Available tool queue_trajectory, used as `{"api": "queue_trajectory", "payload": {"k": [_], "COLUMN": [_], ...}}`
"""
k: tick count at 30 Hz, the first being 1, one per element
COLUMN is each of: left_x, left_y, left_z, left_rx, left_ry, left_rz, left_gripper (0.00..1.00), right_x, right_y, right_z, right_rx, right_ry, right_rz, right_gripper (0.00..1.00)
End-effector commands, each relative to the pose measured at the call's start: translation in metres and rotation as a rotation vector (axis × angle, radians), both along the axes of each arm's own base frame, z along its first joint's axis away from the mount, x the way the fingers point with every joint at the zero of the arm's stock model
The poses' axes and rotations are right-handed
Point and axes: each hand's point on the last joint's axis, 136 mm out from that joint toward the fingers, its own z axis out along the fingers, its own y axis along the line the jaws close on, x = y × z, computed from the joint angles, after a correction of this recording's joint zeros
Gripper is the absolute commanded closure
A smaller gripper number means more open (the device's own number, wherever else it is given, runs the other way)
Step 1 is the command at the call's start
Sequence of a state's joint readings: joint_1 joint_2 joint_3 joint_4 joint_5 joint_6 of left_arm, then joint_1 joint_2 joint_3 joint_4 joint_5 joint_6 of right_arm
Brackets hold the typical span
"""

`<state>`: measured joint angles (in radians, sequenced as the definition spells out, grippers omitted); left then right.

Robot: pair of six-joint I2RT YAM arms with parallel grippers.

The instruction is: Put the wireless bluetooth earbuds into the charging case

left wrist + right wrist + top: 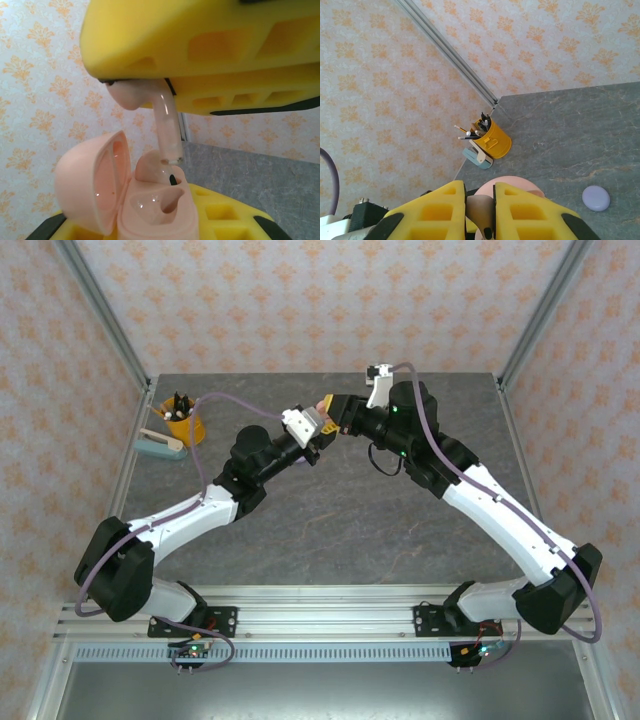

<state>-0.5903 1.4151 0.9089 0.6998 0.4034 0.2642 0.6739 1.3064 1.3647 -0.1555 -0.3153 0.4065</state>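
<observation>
My left gripper (150,227) is shut on a salmon-pink charging case (155,210), held upright between its yellow fingers with the lid (90,180) swung open to the left. The near pocket (160,200) of the case is empty. A rounded pink shape (150,167) with a dark spot sits at the far pocket. My right gripper (480,220) is shut on a pink earbud (167,125), stem pointing down. The stem tip hangs just above the case's far pocket. In the top view the two grippers (305,430) (338,418) meet above the table's middle back.
A lilac round case (596,198) lies shut on the grey table (570,130). A yellow pen cup (183,420) and a teal stapler (160,447) stand at the back left corner by the frame post.
</observation>
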Motion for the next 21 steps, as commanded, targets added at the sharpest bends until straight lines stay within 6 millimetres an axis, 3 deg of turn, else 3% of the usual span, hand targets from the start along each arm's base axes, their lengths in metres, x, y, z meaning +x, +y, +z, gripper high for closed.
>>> {"api": "queue_trajectory", "payload": {"k": [1, 13, 21], "left_x": [-0.008, -0.011, -0.01], "left_y": [0.002, 0.004, 0.004], "left_z": [0.039, 0.044, 0.043], "left_rx": [-0.047, -0.06, -0.057], "left_ry": [-0.084, -0.086, -0.082], "left_rz": [-0.001, -0.007, -0.004], "left_gripper": [1.0, 1.0, 1.0], "right_x": [0.0, 0.007, -0.001], "right_y": [0.006, 0.008, 0.022], "right_z": [0.0, -0.017, -0.028], "right_rx": [0.002, -0.034, -0.087], "right_ry": [-0.018, 0.006, 0.006], "right_rz": [0.016, 0.006, 0.104], "right_gripper": [0.83, 0.83, 0.83]}}
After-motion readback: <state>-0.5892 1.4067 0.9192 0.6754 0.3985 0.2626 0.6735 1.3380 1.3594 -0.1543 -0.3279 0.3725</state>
